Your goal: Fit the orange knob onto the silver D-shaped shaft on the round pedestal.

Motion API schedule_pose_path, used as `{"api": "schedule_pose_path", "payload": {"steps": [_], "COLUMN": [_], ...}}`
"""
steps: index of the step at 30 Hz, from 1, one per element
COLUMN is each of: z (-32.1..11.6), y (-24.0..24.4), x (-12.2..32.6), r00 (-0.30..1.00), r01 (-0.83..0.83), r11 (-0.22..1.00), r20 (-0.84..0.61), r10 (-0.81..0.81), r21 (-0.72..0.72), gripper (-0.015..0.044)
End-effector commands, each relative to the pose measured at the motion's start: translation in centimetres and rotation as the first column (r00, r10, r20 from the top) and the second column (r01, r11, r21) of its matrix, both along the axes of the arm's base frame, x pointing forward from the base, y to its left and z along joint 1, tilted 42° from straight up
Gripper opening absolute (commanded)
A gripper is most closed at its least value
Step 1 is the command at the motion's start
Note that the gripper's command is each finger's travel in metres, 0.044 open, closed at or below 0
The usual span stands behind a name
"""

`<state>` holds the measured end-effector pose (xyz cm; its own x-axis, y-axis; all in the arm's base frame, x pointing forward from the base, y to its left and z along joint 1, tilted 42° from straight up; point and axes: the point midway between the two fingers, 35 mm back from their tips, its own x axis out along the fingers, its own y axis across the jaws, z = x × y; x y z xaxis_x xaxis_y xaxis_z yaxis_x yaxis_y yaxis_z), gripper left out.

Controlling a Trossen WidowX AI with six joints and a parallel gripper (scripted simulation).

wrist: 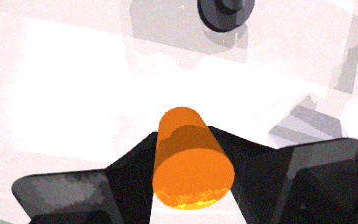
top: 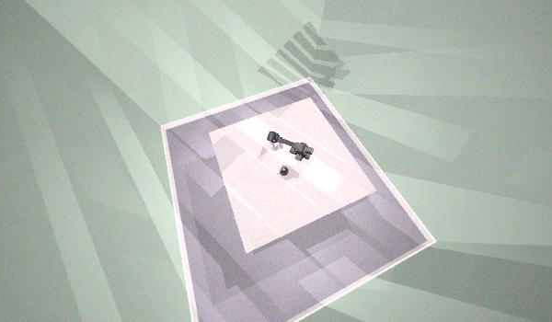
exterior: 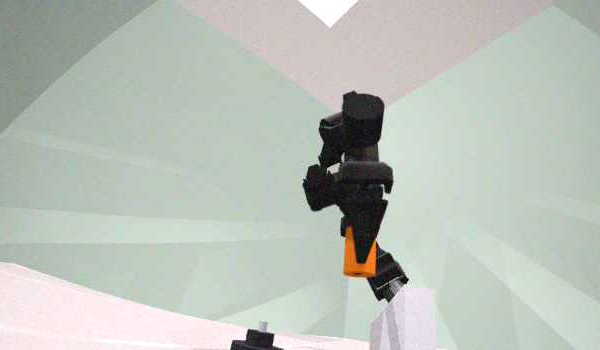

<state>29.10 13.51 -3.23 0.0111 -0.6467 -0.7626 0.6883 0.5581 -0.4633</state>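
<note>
The orange knob [exterior: 359, 267] [wrist: 192, 175] is held upright between the fingers of my gripper [exterior: 361, 255] [wrist: 182, 133], which is shut on it. The knob hangs in the air, higher than the pedestal and to its right in the exterior view. Its underside shows there as a thin sliver with a dark spot; the flat side of the hole cannot be made out. The dark round pedestal [top: 283, 171] [exterior: 254, 344] [wrist: 211, 20] stands on the table, at the top edge of the wrist view. The silver shaft [exterior: 263, 326] points up from it; its flat side cannot be told.
A pale block [exterior: 419, 320] [wrist: 312, 125] stands at the right in the exterior view, by the arm's base. The pale table top [top: 261, 202] carries the arm and the pedestal. Light patches and shadows cross the table.
</note>
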Motion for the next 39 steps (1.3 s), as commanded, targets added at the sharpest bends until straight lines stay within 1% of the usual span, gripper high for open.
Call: {"api": "schedule_pose_path", "payload": {"steps": [1,20,39], "z": [0.5,2.9,5.3], "y": [-0.9,-6.0,-11.5], "x": [0.6,2.9,4.0], "r00": [1.000,1.000,1.000], "r01": [-0.002,-0.006,-0.004], "r11": [1.000,1.000,1.000], "r20": [0.004,0.006,0.008], "r10": [0.002,0.006,0.004], "r21": [0.004,0.011,0.000], "gripper": [0.0000,0.0000,0.0000]}}
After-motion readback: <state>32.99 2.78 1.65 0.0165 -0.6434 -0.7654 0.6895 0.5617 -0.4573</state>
